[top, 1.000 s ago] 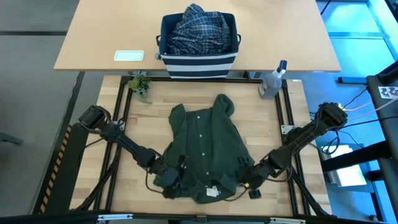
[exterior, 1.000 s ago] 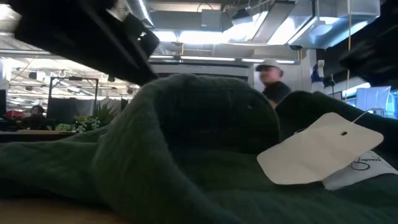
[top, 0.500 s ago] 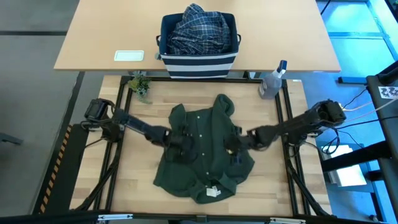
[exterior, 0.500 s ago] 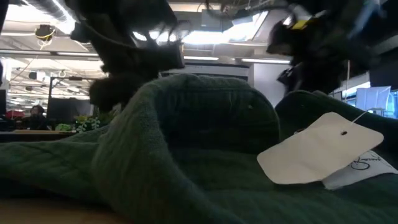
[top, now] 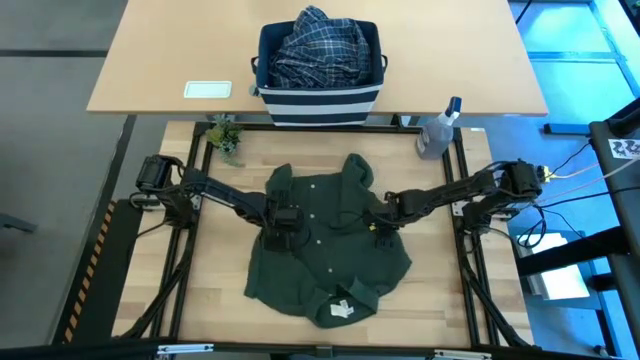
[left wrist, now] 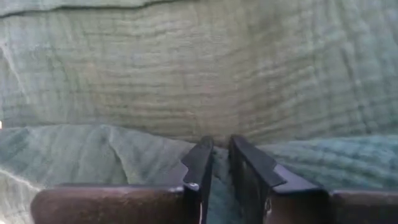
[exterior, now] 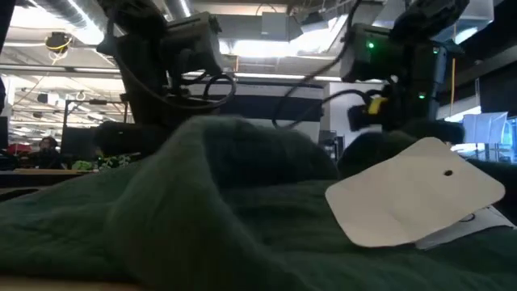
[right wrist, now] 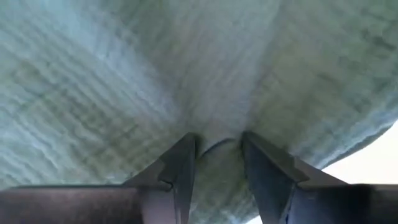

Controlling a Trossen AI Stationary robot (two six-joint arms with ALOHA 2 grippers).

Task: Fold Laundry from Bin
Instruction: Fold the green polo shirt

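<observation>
The dark olive-green shirt (top: pixel 325 255) lies spread flat on the wooden table, collar toward the near edge, with a white tag (top: pixel 342 310) there. My left gripper (top: pixel 284 224) points down on the shirt's left half, its fingers almost together on cloth. On the right half my right gripper (top: pixel 379 224) also points down, its fingers apart with their tips on the cloth. The striped bin (top: pixel 318 100) stands on the far table with the plaid shirt (top: pixel 320 45) piled in it. My left gripper pinches a small raised fold (left wrist: pixel 219 144) of the green shirt between its two fingers, coming from above. The rest of the shirt lies flat on the table. One layer or several, I cannot tell. My right gripper sets its open fingertips (right wrist: pixel 180 163) down on the shirt from above. A small bulge of cloth (right wrist: pixel 217 147) rises between them.
A clear spray bottle (top: pixel 437 135) stands at the table's far right corner and a small plant (top: pixel 225 138) at its far left. A white card (top: pixel 208 90) lies on the far table beside the bin. Bare wood shows on both sides of the shirt.
Both grippers have gone from the shirt's near corners toward the table's far edge and inward. They have tipped down onto the middle of the shirt. In the low view the hump of cloth at the collar has sunk a little.
</observation>
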